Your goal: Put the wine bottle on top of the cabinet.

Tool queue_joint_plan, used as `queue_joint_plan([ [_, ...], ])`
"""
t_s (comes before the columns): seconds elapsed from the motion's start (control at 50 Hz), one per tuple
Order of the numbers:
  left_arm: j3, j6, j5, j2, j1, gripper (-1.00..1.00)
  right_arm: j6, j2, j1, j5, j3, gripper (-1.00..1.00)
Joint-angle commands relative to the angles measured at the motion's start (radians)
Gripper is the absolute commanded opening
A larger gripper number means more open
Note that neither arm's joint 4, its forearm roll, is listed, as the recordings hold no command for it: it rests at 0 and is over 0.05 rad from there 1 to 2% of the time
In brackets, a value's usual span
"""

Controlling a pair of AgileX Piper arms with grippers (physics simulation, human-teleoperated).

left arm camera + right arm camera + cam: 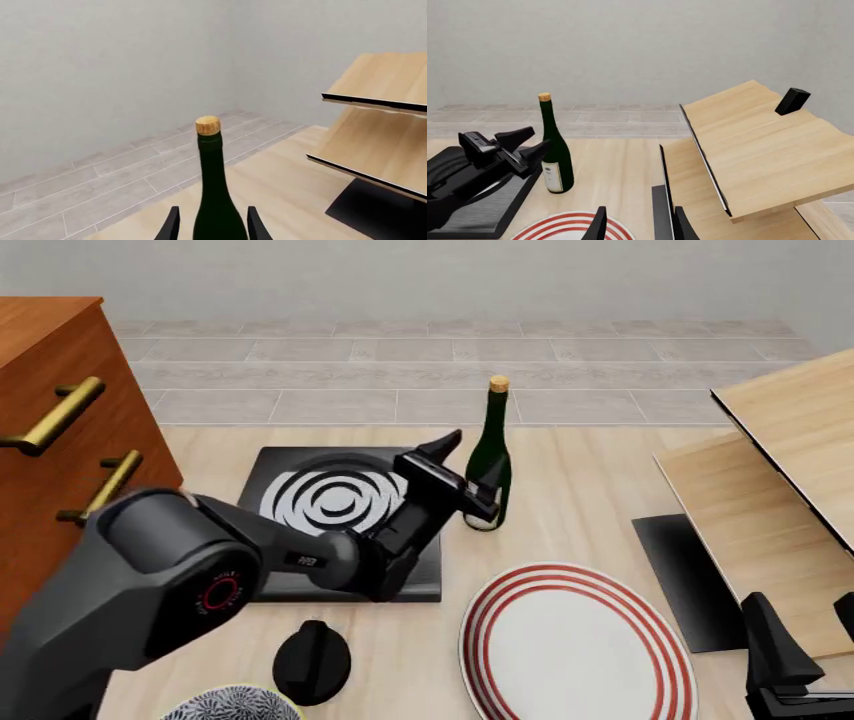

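The wine bottle (pixel 489 445), dark green with a tan cork and a white label low on its body, stands upright on the wooden table beyond the striped plate. My left gripper (pixel 467 480) is just short of its lower body; in the left wrist view the fingers (pixel 171 226) frame the bottle (pixel 215 190), with a narrow gap on one side, so the gripper is open. The reddish-brown cabinet (pixel 54 360) with brass handles rises at the far left. Low at the near right, my right gripper (pixel 640 227) is open and holds nothing.
A black mat with white spiral rings (pixel 334 502) lies under the left arm. A red-striped plate (pixel 574 650), a black knob-shaped object (pixel 311 662) and a patterned bowl (pixel 234 706) sit near the front. Pale slanted boards (pixel 787 450) on a black base (pixel 687 580) fill the right.
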Motion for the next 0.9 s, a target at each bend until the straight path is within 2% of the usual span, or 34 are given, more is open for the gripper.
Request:
queue_joint_plan([
  [0.02, -0.030, -0.007, 0.000, 0.028, -0.004, 1.00, 0.000, 0.000, 0.000, 0.000, 0.000, 1.00],
  [0.9, -0.169, -0.010, 0.022, 0.145, -0.009, 1.00, 0.000, -0.001, 0.003, 0.004, -0.003, 1.00],
])
